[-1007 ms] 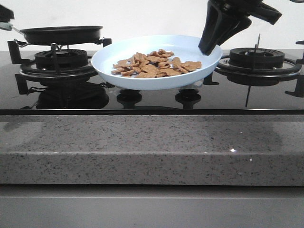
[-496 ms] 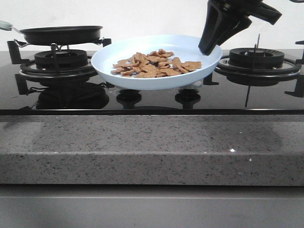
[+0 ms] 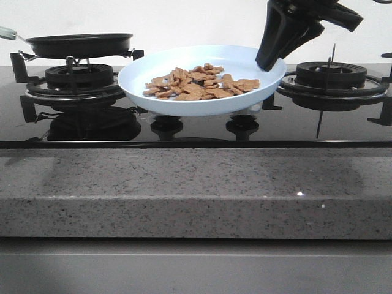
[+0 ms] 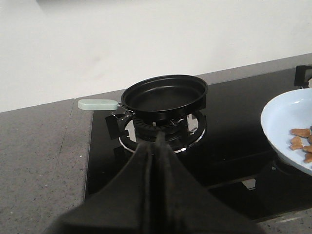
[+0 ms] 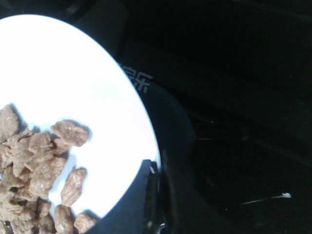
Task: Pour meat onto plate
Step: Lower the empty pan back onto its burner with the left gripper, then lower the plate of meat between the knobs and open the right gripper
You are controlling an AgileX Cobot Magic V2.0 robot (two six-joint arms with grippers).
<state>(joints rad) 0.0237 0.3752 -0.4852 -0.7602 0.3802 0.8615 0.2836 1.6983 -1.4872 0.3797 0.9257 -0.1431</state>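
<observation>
Meat (image 3: 202,82) lies in a heap on the pale-blue plate (image 3: 184,105), which sits over the stove knobs (image 3: 166,125). Right jaws (image 3: 269,61) pinch the plate's rim on the side away from the black frying pan (image 3: 79,44). Left jaws (image 4: 157,146) are pressed together, holding nothing, near the pan, which sits on its burner (image 4: 161,129).

The front view crops the right end effector (image 3: 269,61) at the top edge, and its tips hide part of the plate (image 3: 184,61) rim. The left wrist view cuts off the plate and most of the meat (image 4: 301,141). The pan handle (image 3: 6,32) runs past the left edge.
</observation>
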